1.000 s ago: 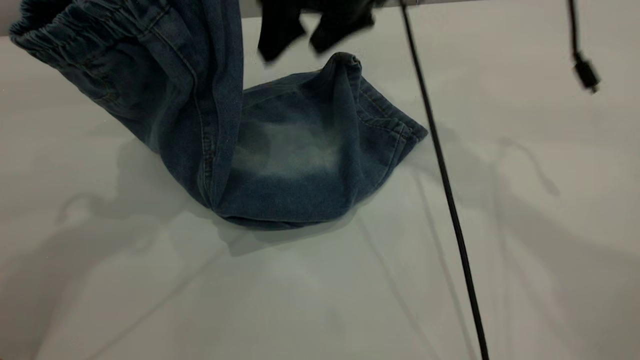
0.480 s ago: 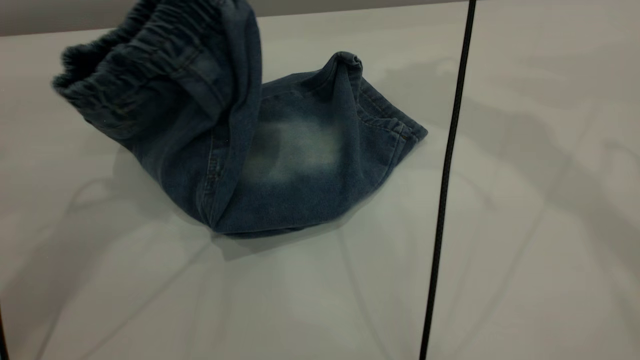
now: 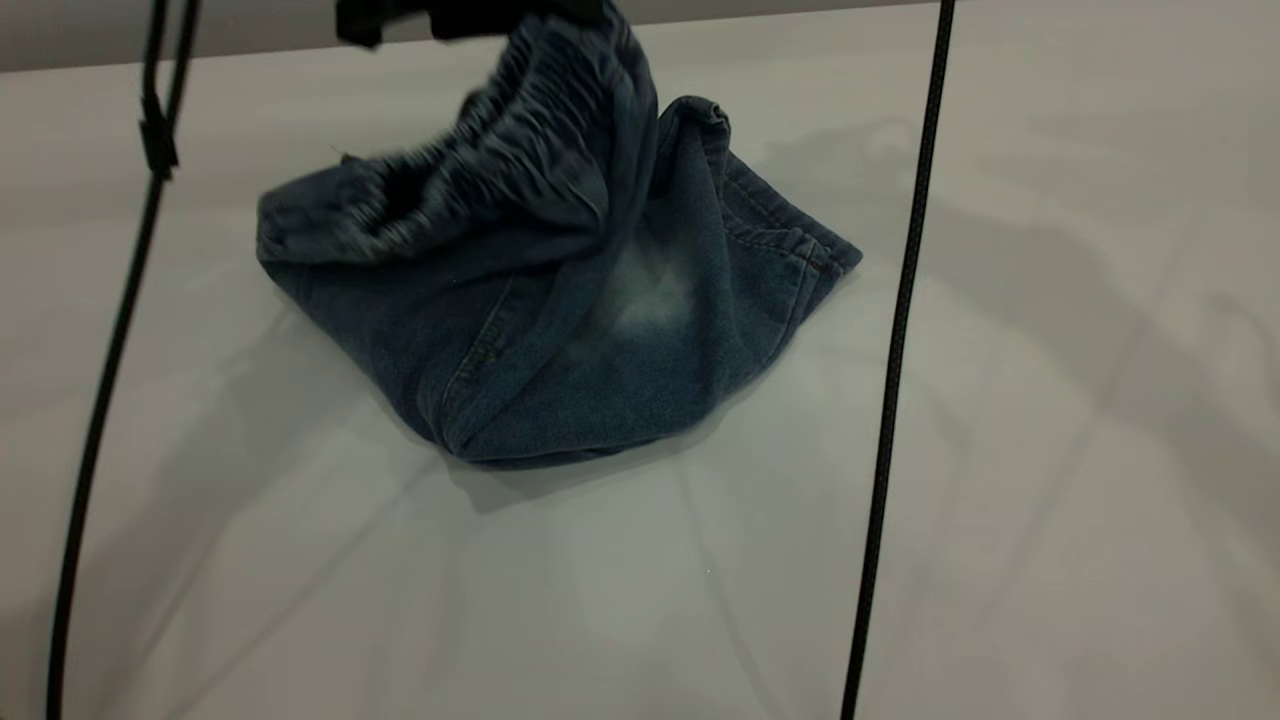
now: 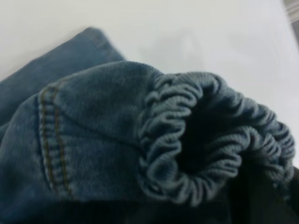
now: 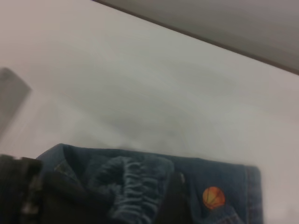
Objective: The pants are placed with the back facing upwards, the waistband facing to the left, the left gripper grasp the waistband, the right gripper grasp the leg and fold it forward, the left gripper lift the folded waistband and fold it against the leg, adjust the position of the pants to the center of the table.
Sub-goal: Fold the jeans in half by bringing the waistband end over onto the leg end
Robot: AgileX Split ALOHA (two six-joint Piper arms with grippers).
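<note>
The blue denim pants (image 3: 560, 360) lie folded lengthwise on the white table (image 3: 640, 600). The leg (image 3: 655, 290), with its pale faded patch, rests flat, its hem toward the right. My left gripper (image 3: 470, 12) is at the top edge of the exterior view, shut on the ruched waistband (image 3: 520, 150). It holds the waistband raised, draping over the leg. In the left wrist view the waistband (image 4: 205, 144) is at the lower right against the dark jaws. The right wrist view shows the waistband (image 5: 126, 186) and an orange basketball print (image 5: 213, 197). Only a dark part of my right gripper (image 5: 180, 205) shows.
Two black cables hang in front of the scene, one at the left (image 3: 110, 350) and one at the right (image 3: 895, 350). The table's far edge (image 3: 250, 55) runs just behind the pants. Bare tabletop stretches in front and to the right.
The left gripper has carried the raised waistband rightward over the leg, covering much of the pale patch. The right gripper seen above the hem one second ago has left the exterior view.
</note>
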